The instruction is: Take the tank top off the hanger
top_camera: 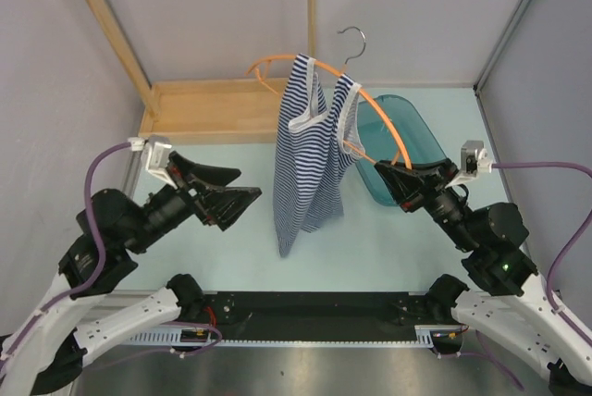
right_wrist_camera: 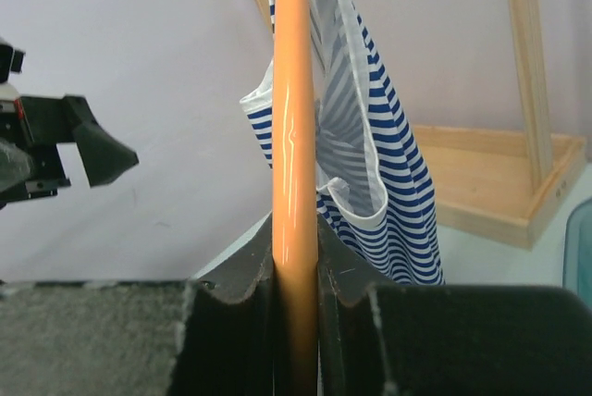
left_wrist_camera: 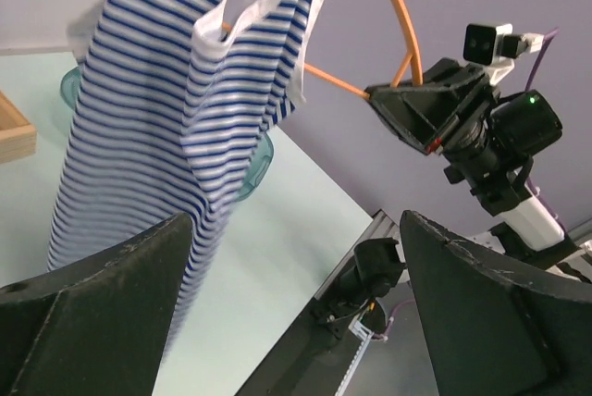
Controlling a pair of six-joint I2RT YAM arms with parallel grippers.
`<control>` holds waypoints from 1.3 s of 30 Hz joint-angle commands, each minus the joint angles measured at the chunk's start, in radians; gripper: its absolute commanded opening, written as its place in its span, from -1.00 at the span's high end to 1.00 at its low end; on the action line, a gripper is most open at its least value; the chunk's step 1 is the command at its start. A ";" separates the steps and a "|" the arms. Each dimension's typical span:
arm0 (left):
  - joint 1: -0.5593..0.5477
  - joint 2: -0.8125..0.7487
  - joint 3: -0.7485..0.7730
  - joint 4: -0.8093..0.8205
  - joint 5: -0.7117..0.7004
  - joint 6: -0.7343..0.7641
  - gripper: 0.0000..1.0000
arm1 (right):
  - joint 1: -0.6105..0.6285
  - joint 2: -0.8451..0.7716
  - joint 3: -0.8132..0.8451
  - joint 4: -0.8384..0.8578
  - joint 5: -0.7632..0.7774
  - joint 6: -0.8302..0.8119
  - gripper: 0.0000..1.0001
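Note:
The striped tank top [top_camera: 305,151] hangs by its straps from the orange hanger [top_camera: 379,118], held up in the air over the table. My right gripper [top_camera: 407,179] is shut on the hanger's right end; the orange bar [right_wrist_camera: 294,137] runs between its pads. The grey hook [top_camera: 354,43] points up at the back. My left gripper [top_camera: 248,194] is open and empty, just left of the top's lower half, not touching it. The top [left_wrist_camera: 166,109] fills the upper left of the left wrist view, with the hanger [left_wrist_camera: 393,17] and my right gripper [left_wrist_camera: 416,114] behind.
A teal plastic tub [top_camera: 402,142] sits on the table behind the hanger's right end. A wooden frame with a base board [top_camera: 208,109] stands at the back left. Grey walls close in both sides.

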 commanded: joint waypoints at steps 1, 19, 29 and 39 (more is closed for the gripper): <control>0.005 0.093 0.068 0.108 0.043 0.013 -0.99 | 0.005 -0.068 -0.018 -0.039 -0.005 0.052 1.00; 0.005 0.572 0.492 -0.176 -0.280 0.311 -0.57 | 0.005 -0.111 -0.021 -0.151 -0.127 0.058 1.00; 0.007 0.648 0.501 -0.186 -0.306 0.314 -0.32 | 0.005 -0.135 -0.009 -0.193 -0.145 0.058 1.00; 0.019 0.699 0.521 -0.191 -0.363 0.306 0.52 | 0.005 -0.167 -0.007 -0.237 -0.142 0.047 1.00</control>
